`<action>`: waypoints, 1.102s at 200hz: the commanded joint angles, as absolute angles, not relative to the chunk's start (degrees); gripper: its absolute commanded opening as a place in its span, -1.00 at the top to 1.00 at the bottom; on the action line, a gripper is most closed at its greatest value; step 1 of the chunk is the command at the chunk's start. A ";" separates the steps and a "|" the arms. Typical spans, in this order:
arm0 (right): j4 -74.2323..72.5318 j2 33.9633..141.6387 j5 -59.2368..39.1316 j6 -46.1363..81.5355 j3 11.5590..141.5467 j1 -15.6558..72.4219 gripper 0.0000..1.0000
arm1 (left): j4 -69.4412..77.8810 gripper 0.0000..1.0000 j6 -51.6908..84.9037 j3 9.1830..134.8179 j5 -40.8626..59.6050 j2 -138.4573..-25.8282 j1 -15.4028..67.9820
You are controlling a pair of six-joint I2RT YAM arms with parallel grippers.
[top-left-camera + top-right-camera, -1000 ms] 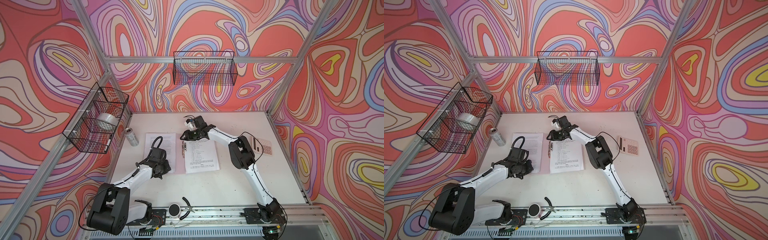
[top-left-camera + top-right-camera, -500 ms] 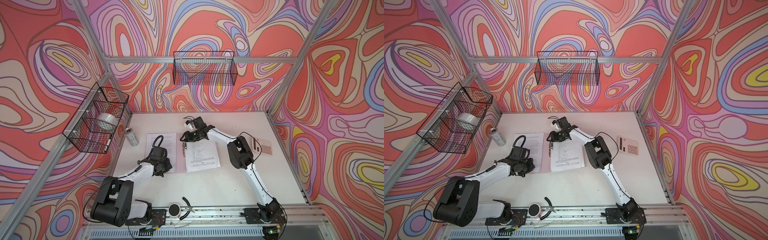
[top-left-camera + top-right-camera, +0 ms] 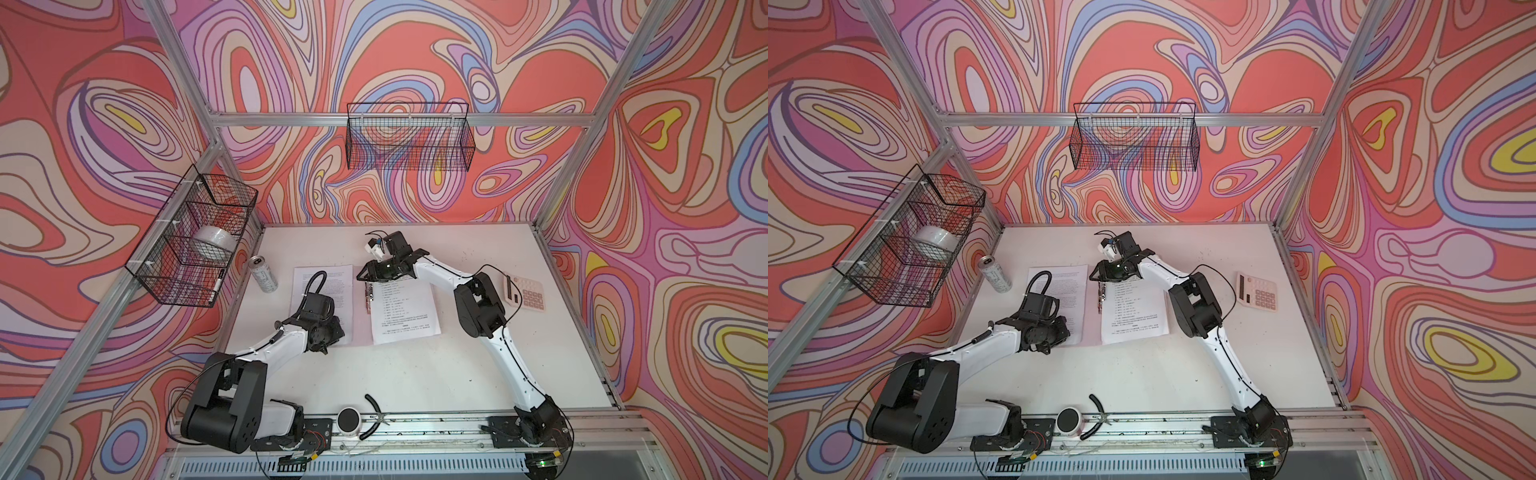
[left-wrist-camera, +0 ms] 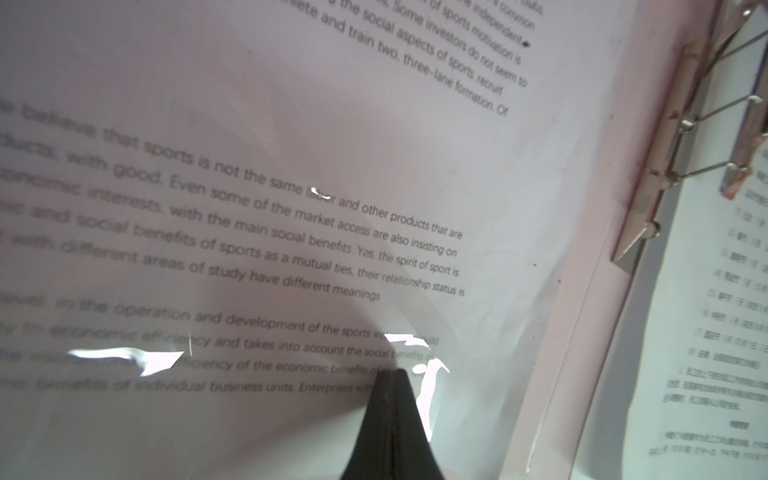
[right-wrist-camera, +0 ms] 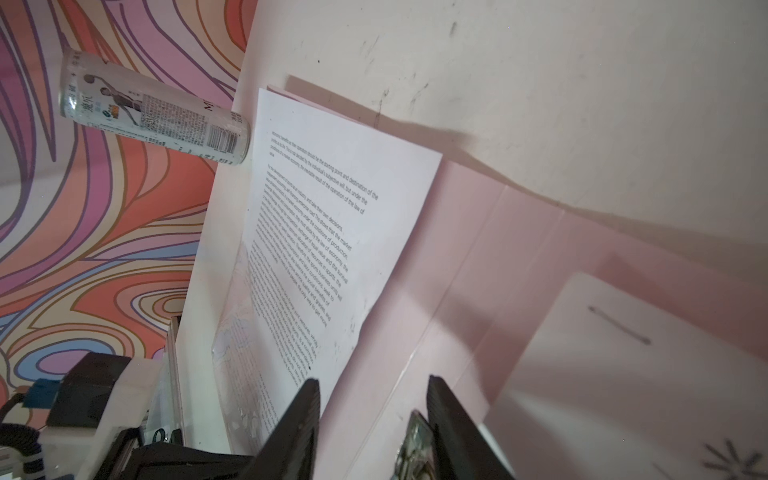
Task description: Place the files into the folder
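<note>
Left gripper, shut, rests on the printed sheet; dragging could crumple it. Right gripper hovers half-open over the pink folder.

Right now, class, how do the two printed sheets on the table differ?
The left sheet carries dense paragraphs; the right sheet has short separate lines. The left sheet lies square to the table; the right sheet sits slightly skewed. Both are white with black print.
</note>
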State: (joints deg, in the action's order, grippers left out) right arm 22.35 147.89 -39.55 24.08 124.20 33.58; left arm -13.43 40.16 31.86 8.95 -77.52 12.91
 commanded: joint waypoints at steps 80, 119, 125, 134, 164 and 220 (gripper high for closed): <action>17.97 141.30 -43.91 24.52 119.82 36.55 0.11 | -16.08 0.94 40.54 30.68 8.37 -78.92 12.39; 15.25 133.51 -42.29 25.28 110.84 37.31 0.11 | -15.91 0.95 40.52 30.59 8.49 -78.75 12.39; 15.08 132.39 -42.27 25.37 109.58 37.35 0.11 | -15.78 0.95 40.52 30.54 8.46 -78.67 12.31; 14.85 130.85 -41.94 25.88 107.66 37.35 0.12 | -15.83 0.94 40.54 30.50 8.60 -78.53 12.32; 21.98 126.04 -31.03 34.23 104.23 37.13 0.26 | -15.89 0.94 40.78 30.06 8.56 -77.34 12.30; 9.25 115.67 -31.32 57.03 84.89 37.17 0.52 | -15.40 0.96 41.14 28.01 9.21 -76.11 12.30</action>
State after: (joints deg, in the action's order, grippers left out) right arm 16.03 118.80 -32.53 44.77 91.11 37.06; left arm -12.75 40.71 30.33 9.26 -75.96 12.69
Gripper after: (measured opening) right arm 0.253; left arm 0.048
